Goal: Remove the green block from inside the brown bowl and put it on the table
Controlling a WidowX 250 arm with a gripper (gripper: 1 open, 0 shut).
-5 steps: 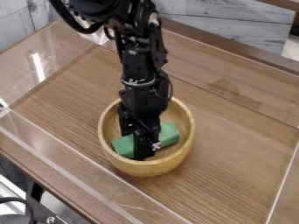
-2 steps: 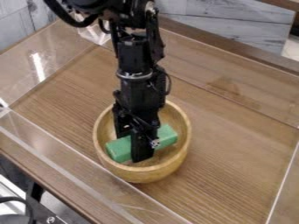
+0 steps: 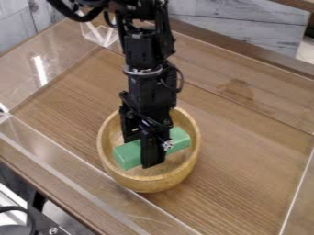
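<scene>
The brown bowl [image 3: 113,162] stands on the table [image 3: 233,128] near its front edge. Inside it lies the green block [image 3: 178,142], showing on both sides of the arm. My gripper [image 3: 150,158] reaches straight down into the bowl, its black fingers shut on the middle of the green block. The block's centre is hidden behind the fingers. I cannot tell whether the block rests on the bowl's bottom or hangs just above it.
Clear acrylic walls [image 3: 50,55] run around the table's edges, one close in front of the bowl. A grey stone-pattern wall [image 3: 252,23] stands behind. Bare wood-grain surface lies left, right and behind the bowl.
The bowl has slid a little to the left with the arm. The block looks slightly higher in the bowl. The gripper has stayed shut on it.
</scene>
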